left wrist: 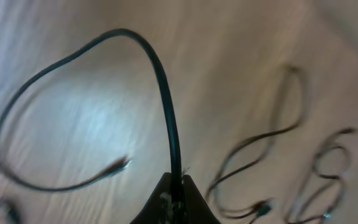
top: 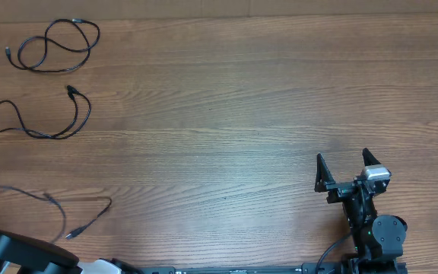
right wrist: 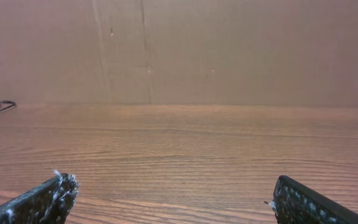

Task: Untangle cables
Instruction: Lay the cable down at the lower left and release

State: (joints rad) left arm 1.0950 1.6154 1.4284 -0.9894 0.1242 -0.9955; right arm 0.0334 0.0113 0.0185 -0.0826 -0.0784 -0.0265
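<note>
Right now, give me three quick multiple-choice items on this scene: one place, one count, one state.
1. Seen from overhead, where on the table do the cables lie?
A: left side. B: centre. C: right side.
2. How many cables are there?
A: two. B: three. C: five.
3. What is the left gripper doing?
A: jaws open, empty. B: jaws shut on a cable. C: jaws shut on nothing.

Answers:
1 A: all the cables sit near the left edge, far from the right gripper.
2 B: three separate black cables show in the overhead view.
3 B: the left wrist view shows one cable pinched between the closed jaws.
</note>
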